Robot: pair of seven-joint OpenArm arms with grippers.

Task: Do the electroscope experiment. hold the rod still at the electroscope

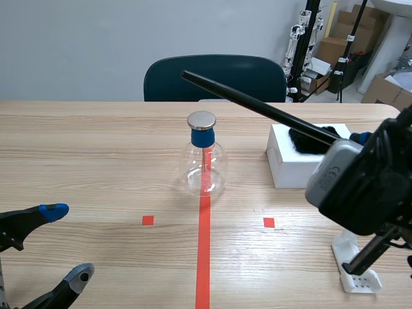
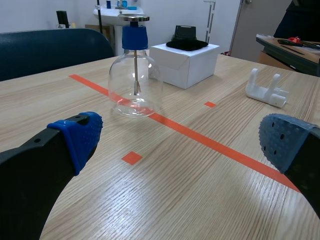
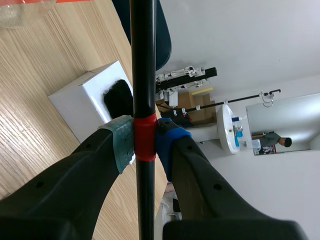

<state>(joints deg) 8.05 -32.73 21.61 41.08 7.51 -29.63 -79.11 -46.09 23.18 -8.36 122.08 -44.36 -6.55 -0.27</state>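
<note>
Right wrist view: right tool [image 3: 144, 142] pinches the rod [image 3: 143, 60], tip cut off; left tool [image 2: 182, 140] out of view.

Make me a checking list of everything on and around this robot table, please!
Surface: wooden table, red tape line down its middle.
Job's things: glass electroscope upright on that line; black rod slanting above its cap, not touching; white box with black fur on top; white stand.
Clutter: nothing seen.
Grippers: left gripper open, empty; right gripper shut on the rod's red band.
Cables: nothing seen.
Surroundings: dark chair, cardboard boxes.
</note>
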